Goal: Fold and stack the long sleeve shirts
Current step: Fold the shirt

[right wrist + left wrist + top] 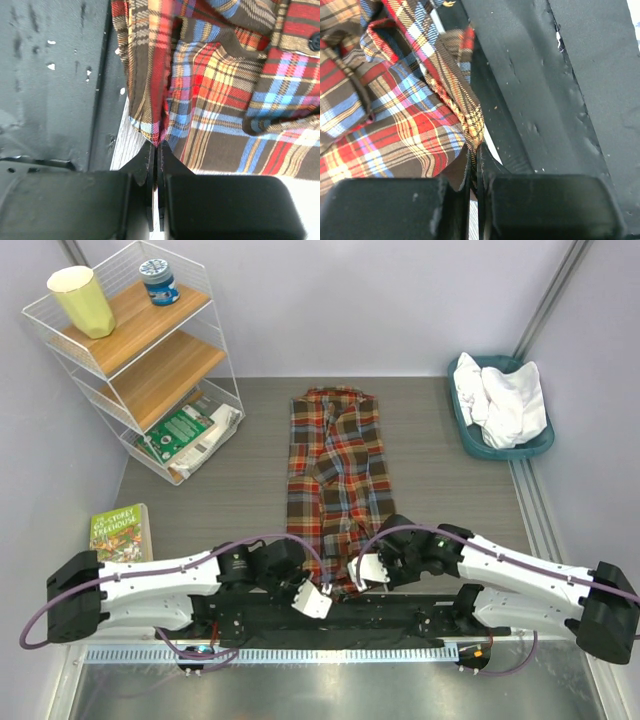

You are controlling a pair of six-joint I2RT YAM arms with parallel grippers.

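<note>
Presently we log both pairs of jaws clamped on cloth: the left gripper [474, 152] pinches one near corner of the red, orange, brown and green plaid flannel shirt [335, 460], and the right gripper [158, 147] pinches the other. The shirt lies as a narrow strip on the grey table [220, 495], its long axis running straight away from us. Both arms are equally near its hem. The fold, we judge, carries that hem away. The plain white shirt [505, 400] is heaped in the teal plastic basket [468, 438], far right.

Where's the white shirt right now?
Top view: the white shirt is bunched in the teal basket at the far right corner, apart from the plaid shirt lying mid-table.
</note>
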